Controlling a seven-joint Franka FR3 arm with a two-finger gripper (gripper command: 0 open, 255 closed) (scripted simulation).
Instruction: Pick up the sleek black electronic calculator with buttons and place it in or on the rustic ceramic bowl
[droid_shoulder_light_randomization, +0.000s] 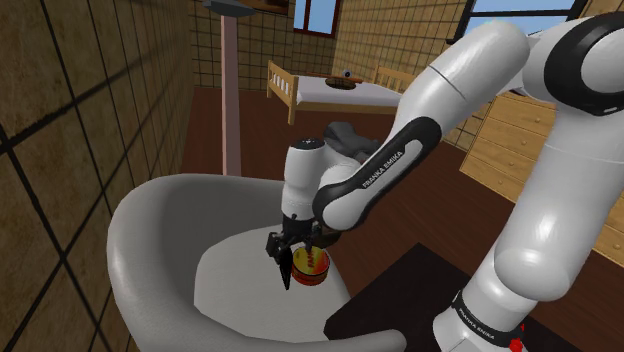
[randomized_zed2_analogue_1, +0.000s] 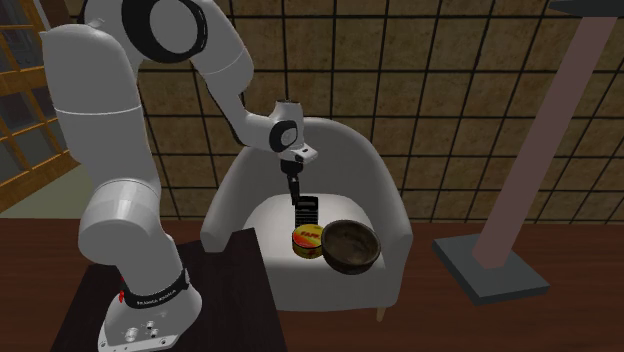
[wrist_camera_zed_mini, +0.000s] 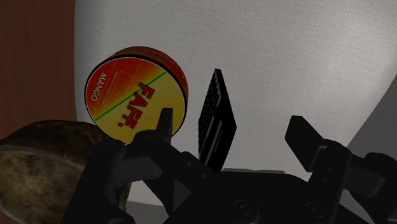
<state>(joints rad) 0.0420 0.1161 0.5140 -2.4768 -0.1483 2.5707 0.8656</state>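
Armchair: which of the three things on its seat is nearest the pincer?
The thin black calculator, standing inside the open pincer; the mango tin and brown bowl sit beside it.

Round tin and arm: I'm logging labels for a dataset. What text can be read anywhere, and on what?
"MANGO": lid of the round tin.
"FAFF": same lid, red letters.
"FRANKA EMIKA": the white arm.
Small print on the lid and keys of the calculator: too small to read.

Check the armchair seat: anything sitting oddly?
Yes. The calculator stands on its edge beside the round tin instead of lying flat. It sits between the open jaws, which do not touch it. The bowl and the tin look normal.
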